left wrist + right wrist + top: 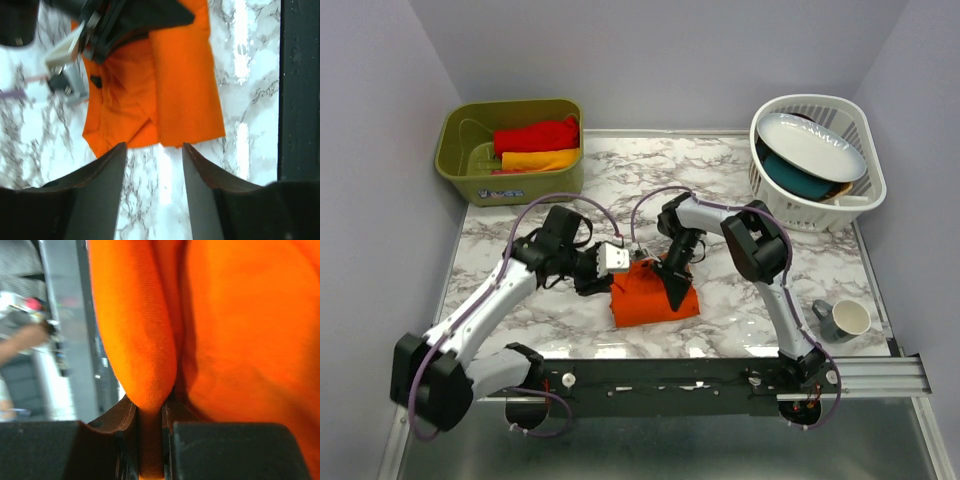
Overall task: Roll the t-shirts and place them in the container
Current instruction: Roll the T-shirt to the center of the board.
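Observation:
The bright orange t-shirt (650, 293) lies folded on the marble table near the front middle. It also shows in the left wrist view (165, 90) and fills the right wrist view (240, 330). My right gripper (677, 290) is shut on a fold of the orange shirt; the cloth is pinched between its jaws (150, 405). My left gripper (612, 268) sits at the shirt's left edge, open and empty, its fingers (100, 190) apart over bare marble just short of the cloth. A red rolled shirt (535, 135) and a yellow-orange one (542, 159) lie in the green bin.
An olive green bin (460, 160) stands at the back left. A white basket (860, 195) at the back right holds a white plate (812, 143) over a teal item (798, 181). A grey mug (844, 320) stands at the front right. A black rail (720, 375) runs along the near edge.

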Robot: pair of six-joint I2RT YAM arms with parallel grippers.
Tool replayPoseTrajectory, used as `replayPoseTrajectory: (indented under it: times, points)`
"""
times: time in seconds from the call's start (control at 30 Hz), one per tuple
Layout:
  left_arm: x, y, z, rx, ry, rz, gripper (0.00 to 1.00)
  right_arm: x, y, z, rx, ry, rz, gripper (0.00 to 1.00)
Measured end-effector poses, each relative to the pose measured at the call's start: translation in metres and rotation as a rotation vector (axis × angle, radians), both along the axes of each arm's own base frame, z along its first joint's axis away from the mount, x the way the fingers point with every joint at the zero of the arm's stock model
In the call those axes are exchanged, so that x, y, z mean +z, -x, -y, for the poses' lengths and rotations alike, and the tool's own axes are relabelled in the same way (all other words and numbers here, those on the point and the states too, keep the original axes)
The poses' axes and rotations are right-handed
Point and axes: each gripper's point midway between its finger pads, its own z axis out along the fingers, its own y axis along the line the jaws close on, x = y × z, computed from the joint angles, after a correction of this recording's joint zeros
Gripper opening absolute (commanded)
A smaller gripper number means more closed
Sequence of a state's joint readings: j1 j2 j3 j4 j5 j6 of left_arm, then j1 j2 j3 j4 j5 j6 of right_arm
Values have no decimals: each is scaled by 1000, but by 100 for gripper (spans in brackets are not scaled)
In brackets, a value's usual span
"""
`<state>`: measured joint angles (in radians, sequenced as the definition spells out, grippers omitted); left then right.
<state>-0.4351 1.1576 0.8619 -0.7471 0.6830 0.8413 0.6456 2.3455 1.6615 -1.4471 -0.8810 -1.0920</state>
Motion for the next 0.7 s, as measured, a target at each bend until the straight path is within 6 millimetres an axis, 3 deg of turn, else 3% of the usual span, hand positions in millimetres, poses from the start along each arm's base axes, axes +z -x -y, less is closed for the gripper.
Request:
replayPoseTrajectory:
  times: [0.1, 0.33, 0.53, 0.7]
  points:
    - [5, 27, 18, -111, 39, 176, 61, -2, -1, 0, -53, 97, -79, 22]
    - [-44, 66, 35, -234, -9, 231, 59, -4, -1, -1, -139, 267, -204, 23]
    - [-54, 75, 46, -288, -17, 238, 58, -5, -1, 0, -174, 341, -255, 23]
    - [-77, 71, 47, -289, -91, 206, 58, -5, -1, 0, -174, 344, -252, 24]
